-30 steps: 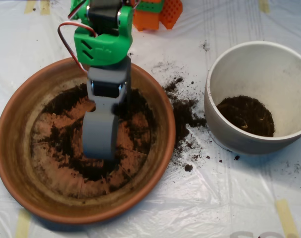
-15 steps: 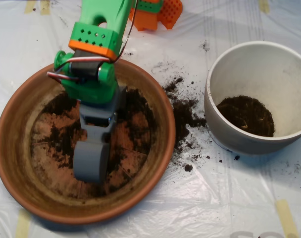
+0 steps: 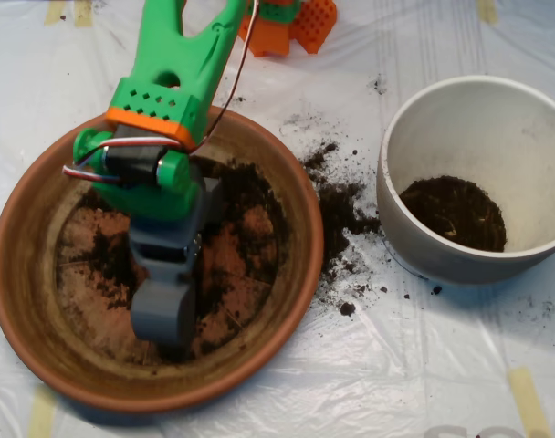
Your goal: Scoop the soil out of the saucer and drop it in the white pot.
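The terracotta saucer [image 3: 31,301] lies at the left, with dark soil [image 3: 246,196] spread thinly over its floor in patches. My grey scoop [image 3: 164,315] hangs from the green arm and points down into the saucer's lower middle, its tip just above the crumbs. Whether soil sits inside the scoop is hidden by its shell. The white pot [image 3: 442,119] stands at the right, apart from the scoop, with a mound of soil [image 3: 455,212] on its bottom.
Spilled soil [image 3: 340,208] lies on the white plastic sheet between saucer and pot. An orange plastic part [image 3: 296,23] sits at the top edge. Strips of tape [image 3: 526,397] hold the sheet down.
The arm has tipped forward and swung left, and the scoop has moved down and left to just above the saucer floor.
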